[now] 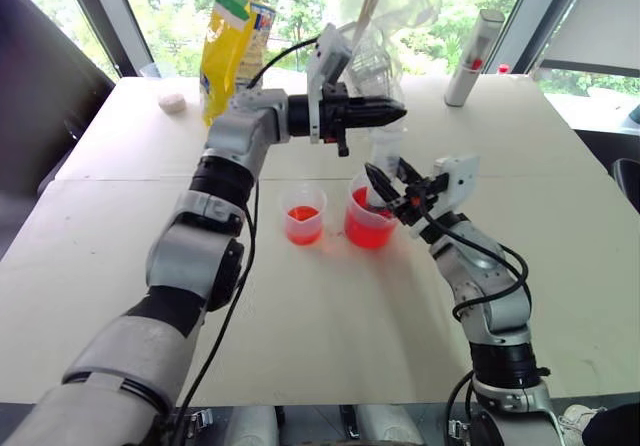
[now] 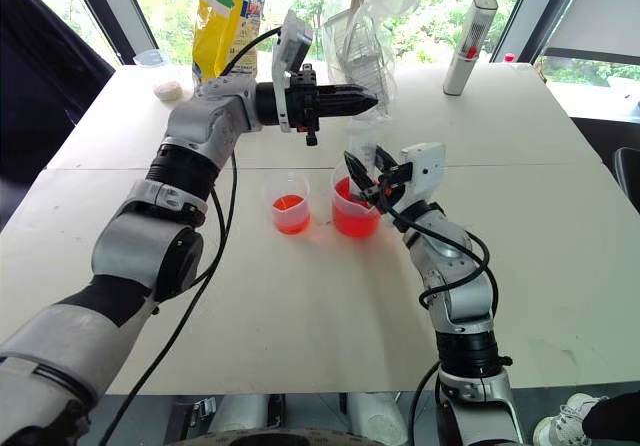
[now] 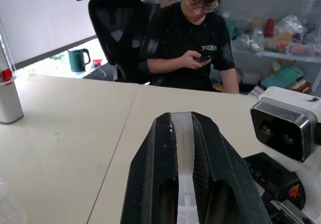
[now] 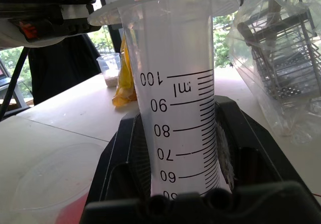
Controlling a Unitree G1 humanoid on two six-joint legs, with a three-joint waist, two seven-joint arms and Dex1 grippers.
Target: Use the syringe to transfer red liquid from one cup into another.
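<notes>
The syringe [image 1: 385, 152] stands upright with its tip down in the larger spouted cup [image 1: 368, 222], which holds red liquid [image 1: 362, 230]. My right gripper [image 1: 386, 173] is shut on the clear barrel [image 4: 175, 98], whose ml marks show between the fingers. From the left, my left gripper [image 1: 400, 113] reaches across level and is shut on the white plunger [image 3: 181, 148] at the syringe's top. Just left of the big cup stands the smaller cup [image 1: 303, 224], with a little red liquid in its bottom.
At the table's far side are a yellow bag [image 1: 232, 36], a clear plastic bag with a rack inside [image 1: 385, 16] and a grey tube with a red mark [image 1: 472, 58]. A person [image 3: 193, 43] sits beyond the table's edge.
</notes>
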